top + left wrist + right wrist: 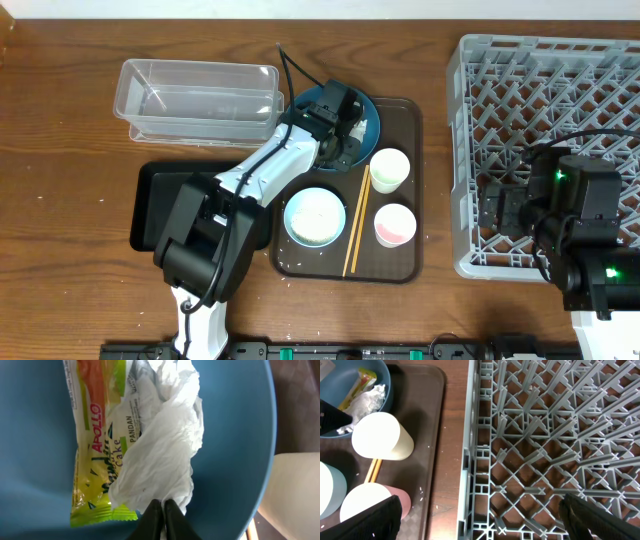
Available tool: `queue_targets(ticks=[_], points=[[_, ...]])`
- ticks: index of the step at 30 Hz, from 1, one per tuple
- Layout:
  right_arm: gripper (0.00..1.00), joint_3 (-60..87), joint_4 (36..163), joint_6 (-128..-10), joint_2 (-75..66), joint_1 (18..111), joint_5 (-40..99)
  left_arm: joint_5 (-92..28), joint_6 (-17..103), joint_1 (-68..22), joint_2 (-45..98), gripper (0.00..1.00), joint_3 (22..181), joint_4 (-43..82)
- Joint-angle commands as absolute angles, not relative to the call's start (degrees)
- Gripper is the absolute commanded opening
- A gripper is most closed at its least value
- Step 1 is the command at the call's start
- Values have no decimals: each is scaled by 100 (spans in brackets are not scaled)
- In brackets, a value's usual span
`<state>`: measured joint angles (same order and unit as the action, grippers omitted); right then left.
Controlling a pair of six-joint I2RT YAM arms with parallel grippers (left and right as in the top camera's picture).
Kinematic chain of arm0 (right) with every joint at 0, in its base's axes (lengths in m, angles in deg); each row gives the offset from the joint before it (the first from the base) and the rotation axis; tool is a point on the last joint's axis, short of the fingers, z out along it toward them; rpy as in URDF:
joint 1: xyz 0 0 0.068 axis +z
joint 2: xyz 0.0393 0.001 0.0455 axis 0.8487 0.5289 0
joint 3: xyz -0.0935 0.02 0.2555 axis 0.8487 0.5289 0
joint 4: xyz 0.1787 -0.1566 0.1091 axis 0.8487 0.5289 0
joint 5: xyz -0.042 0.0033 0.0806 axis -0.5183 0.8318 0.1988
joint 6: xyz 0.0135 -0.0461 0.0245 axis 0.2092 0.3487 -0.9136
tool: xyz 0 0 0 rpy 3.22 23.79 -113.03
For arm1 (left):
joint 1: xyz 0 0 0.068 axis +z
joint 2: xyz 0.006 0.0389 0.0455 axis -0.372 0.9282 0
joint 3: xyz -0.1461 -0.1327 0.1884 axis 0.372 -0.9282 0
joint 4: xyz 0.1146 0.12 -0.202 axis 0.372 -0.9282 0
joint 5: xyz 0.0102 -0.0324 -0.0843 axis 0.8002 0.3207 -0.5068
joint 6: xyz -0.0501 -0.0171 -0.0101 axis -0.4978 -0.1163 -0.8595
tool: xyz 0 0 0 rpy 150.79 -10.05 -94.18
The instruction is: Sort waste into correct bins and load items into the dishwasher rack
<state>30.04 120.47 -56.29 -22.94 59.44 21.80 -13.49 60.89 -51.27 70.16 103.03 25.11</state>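
Observation:
My left gripper (163,509) is down in the dark-blue plate (235,435), its jaws shut on the edge of the crumpled white tissue (160,445). The yellow-green snack wrapper (92,450) lies beside the tissue in the plate. In the overhead view the left gripper (343,140) covers the plate (372,112) on the brown tray. The white cup (388,170), pink-inside cup (394,224), light-blue bowl (315,217) and chopsticks (355,230) lie on that tray. My right gripper (480,515) is open and empty over the grey rack's (535,435) left edge.
The clear tub (195,95) stands at the back left, and the black tray (155,205) lies in front of it under my left arm. The brown serving tray (405,125) sits mid-table, with a few rice grains (422,492) on it. The rack (550,120) fills the right side.

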Motion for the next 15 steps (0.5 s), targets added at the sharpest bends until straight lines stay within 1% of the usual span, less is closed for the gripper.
queue_targets(ticks=[1,4,9,15], points=[[99,2895,12055,-5684,-2294,5922,2147,-1336,6084,-5125,6730,6,10421,2421],[99,2895,12053,-5684,-2294,5922,2145,-1318,6082,-5042,6280,6,10456,2340],[99,2895,12053,-5684,-2294,5922,2145,-942,6082,-4697,5340,6,10459,2259],[99,2895,12053,-5684,-2294,5922,2147,-630,6082,-3894,4713,6,10459,2369]])
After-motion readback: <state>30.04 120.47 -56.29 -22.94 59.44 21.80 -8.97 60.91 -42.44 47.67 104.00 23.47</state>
